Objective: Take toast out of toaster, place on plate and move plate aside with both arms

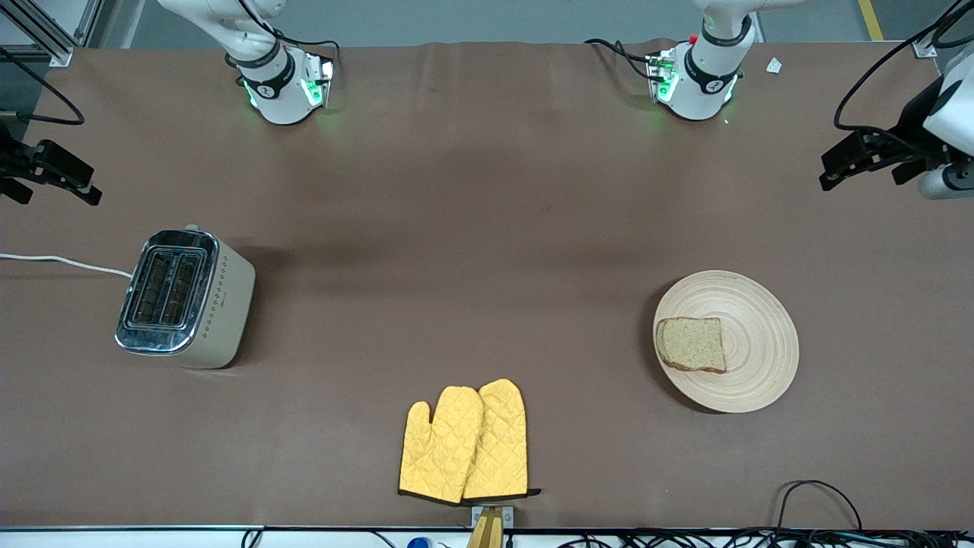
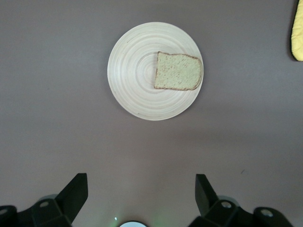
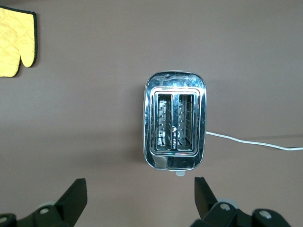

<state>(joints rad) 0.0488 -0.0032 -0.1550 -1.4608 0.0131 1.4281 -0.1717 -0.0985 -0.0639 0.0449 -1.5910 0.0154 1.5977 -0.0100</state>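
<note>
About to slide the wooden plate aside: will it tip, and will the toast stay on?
The plate looks shallow and stiff, so it should slide flat on the brown table cover, though a low rim push might lift it. The toast sits off-centre near one edge and loose, so a jerk could probably shift it.

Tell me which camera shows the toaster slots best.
The right wrist view: it looks straight down into the toaster, and both slots show bare wire racks with no bread. The front view shows the toaster from a slant, its slots dark. The left wrist view misses it.
</note>
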